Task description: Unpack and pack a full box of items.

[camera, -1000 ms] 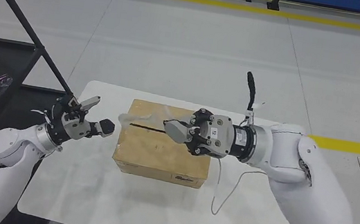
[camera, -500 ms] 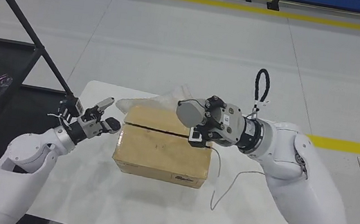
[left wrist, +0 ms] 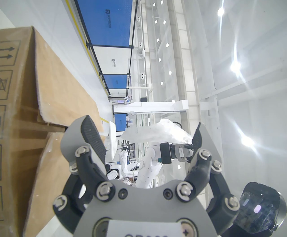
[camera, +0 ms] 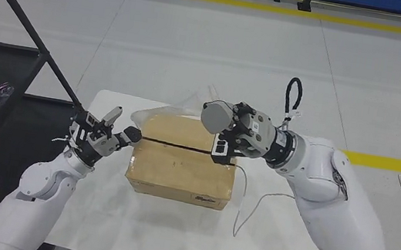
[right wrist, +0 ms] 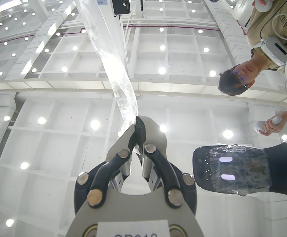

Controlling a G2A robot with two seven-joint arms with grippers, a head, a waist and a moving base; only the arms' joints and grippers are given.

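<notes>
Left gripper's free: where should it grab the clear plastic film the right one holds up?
Grip the loose stretch of the clear plastic film beyond the shut right gripper's pinch, where it trails toward the brown cardboard box. Bring the open left gripper in from its side of the box; the film is a thin band, so closing across its width should hold.

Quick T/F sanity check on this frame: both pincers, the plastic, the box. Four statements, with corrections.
1. The right pincer is shut on a clear plastic film. True.
2. The left pincer clamps the brown cardboard box. False: it is open beside the box, holding nothing.
3. The box is wide open on top. False: its top lies shut and flat, with a seam across it.
4. The box sits on the white table. True.
</notes>
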